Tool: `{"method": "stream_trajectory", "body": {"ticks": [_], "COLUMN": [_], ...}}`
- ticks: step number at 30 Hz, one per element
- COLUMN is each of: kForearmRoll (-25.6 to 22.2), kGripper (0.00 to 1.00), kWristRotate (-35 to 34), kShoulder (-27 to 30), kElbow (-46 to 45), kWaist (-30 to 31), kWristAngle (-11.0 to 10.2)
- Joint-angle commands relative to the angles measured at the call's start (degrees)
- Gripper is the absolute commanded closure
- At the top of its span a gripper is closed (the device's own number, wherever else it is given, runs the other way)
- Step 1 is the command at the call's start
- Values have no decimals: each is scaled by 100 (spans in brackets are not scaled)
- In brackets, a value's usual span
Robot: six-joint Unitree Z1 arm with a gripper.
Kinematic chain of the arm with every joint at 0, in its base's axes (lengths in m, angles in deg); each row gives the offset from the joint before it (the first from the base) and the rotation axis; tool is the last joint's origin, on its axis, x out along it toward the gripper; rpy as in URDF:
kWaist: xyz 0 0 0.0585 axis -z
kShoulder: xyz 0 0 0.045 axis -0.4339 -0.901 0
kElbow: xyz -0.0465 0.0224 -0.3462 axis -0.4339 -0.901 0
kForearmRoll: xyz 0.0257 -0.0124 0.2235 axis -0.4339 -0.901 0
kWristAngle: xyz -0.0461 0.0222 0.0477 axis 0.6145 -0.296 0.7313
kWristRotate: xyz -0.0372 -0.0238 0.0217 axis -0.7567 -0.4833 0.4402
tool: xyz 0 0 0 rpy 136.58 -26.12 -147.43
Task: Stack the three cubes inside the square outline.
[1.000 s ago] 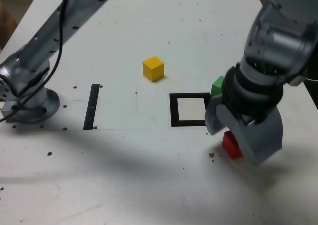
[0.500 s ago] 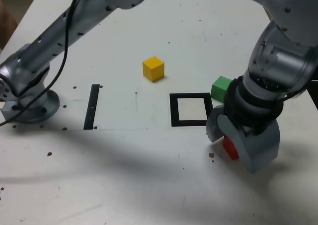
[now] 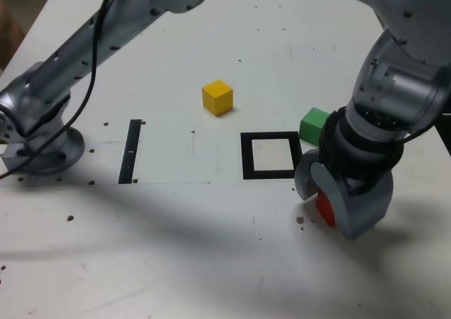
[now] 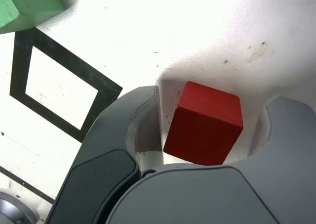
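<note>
Gripper (image 4: 215, 117) open around 1 red cube (image 4: 205, 122), perhaps not touching it; green cube (image 4: 32, 6) near the square outline (image 4: 64, 58)

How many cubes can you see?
3: the yellow up beyond the square outline; the green by its right corner in the exterior view; the red between the claw's open jaws.

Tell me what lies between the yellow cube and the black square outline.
Only bare white tabletop lies between the yellow cube and the black square outline, as the exterior view shows.
</note>
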Motion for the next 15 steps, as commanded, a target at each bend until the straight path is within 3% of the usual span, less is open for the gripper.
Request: {"method": "stream_trajectory", "body": {"ticks": [1, 15], "kForearmRoll": [-8, -20], "kGripper": [61, 61], "kWristRotate": [-3, -39], "kShoulder": [-24, -17], "kElbow": [23, 5], "kWaist": [3, 3], "kWristAngle": [-9, -10]}}
